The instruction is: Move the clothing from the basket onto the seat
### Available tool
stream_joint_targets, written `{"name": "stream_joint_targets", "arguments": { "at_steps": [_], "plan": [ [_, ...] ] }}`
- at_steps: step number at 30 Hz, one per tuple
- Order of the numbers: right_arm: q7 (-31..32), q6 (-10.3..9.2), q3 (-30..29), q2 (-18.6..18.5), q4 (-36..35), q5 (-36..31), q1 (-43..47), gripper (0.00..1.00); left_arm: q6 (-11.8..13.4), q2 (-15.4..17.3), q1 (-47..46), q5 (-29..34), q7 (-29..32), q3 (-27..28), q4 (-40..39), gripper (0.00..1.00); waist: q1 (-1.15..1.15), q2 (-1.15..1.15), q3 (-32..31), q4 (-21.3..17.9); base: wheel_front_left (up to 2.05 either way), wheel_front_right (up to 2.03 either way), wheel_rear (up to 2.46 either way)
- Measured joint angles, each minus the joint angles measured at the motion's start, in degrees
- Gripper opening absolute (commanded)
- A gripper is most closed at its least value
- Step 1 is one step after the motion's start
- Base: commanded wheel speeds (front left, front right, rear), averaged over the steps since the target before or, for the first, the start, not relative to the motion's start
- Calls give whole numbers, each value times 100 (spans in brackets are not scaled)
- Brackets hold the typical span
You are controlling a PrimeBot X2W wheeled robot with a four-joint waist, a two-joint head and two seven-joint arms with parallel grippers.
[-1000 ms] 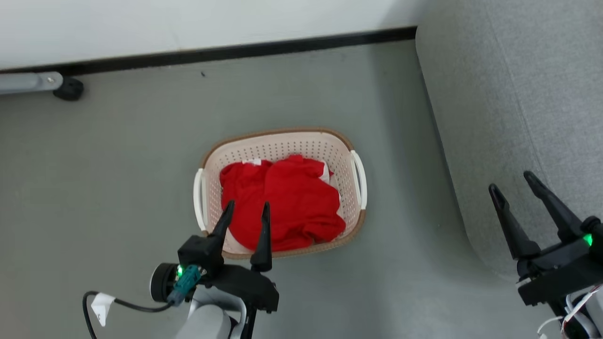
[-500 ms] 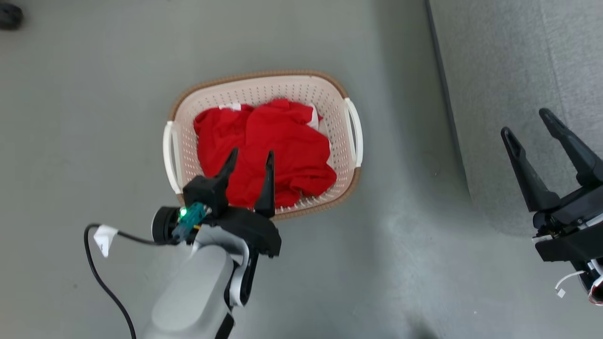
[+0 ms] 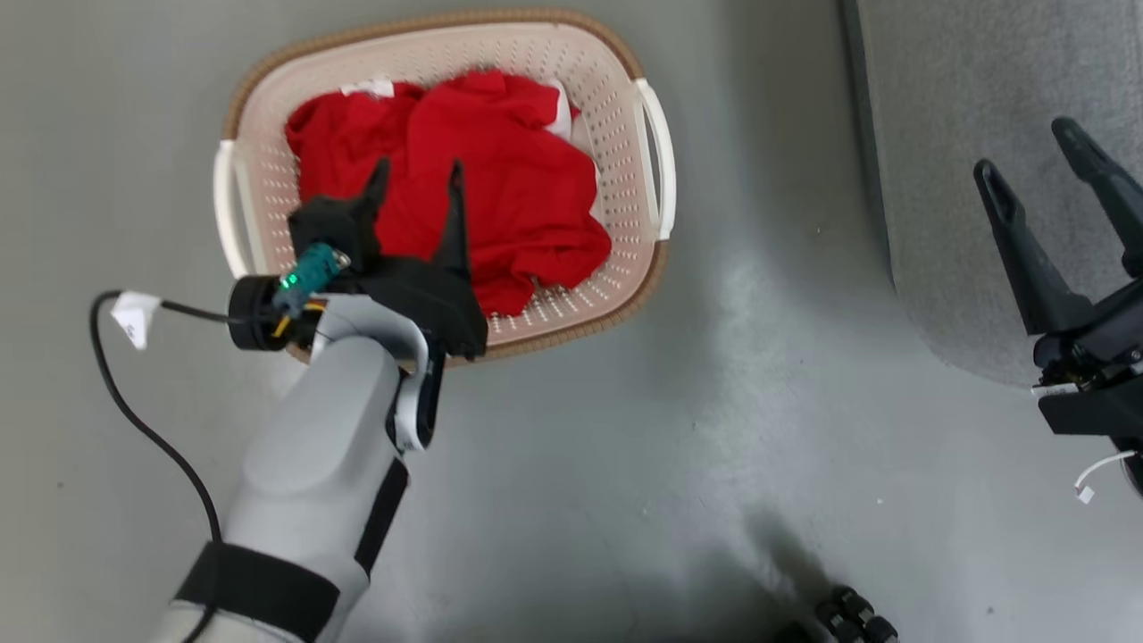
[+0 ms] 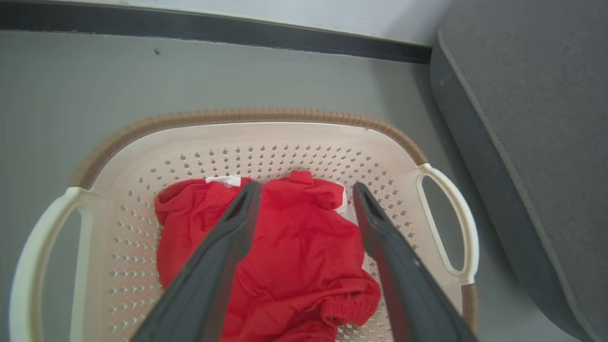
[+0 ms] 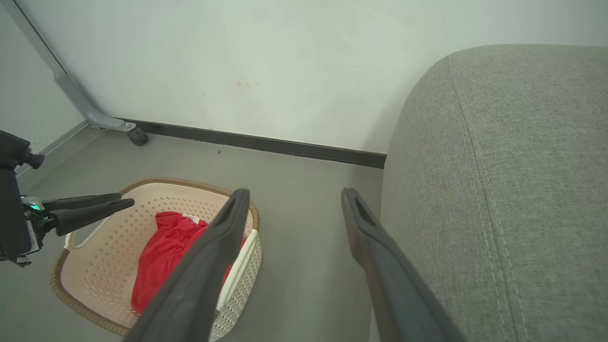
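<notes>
- Head view: the left gripper (image 3: pixel 420 165) is in the upper left of the frame, above the basket (image 3: pixel 616 125). Its two dark fingers are spread apart and there is nothing between them.
- The fingers point toward the top of the frame and lie over the clothing (image 3: pixel 509 179), which is a crumpled red heap with some white at its upper edge. All of the clothing is inside the basket.
- The basket stands on the grey floor (image 3: pixel 670 446), at the upper centre of the frame. The seat (image 3: pixel 964 89) fills the upper right corner, apart from the basket.
- The right gripper (image 3: pixel 1024 146) is at the right edge of the frame, in front of the seat. Its jaws are wide apart and empty, and we cannot tell whether a finger touches the seat fabric.
- Left wrist view: both fingers rise from the bottom edge with the red fabric seen between them. The jaws are released and no cloth is pinched.
- Right wrist view: at the left edge of the frame we see the left gripper's fingers level with the basket rim or higher, with a gap down to the clothing. The seat fills the right half of the frame, and no garment lies on it.
</notes>
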Motion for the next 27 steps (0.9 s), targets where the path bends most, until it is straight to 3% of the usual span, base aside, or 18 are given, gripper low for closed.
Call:
{"name": "stream_joint_targets", "arguments": {
  "at_steps": [14,27],
  "plan": [
    [0,0,392,-86,-134,84,-577,100,-1,-4,-828,-479,0,46,1151,100,0,-1,940,-334,0,0,0],
    [-1,0,700,-125,-180,101,-727,100,-1,-7,-1188,-1113,0,-122,1731,100,-2,-2,1183,-511,0,0,0]
  ]
}}
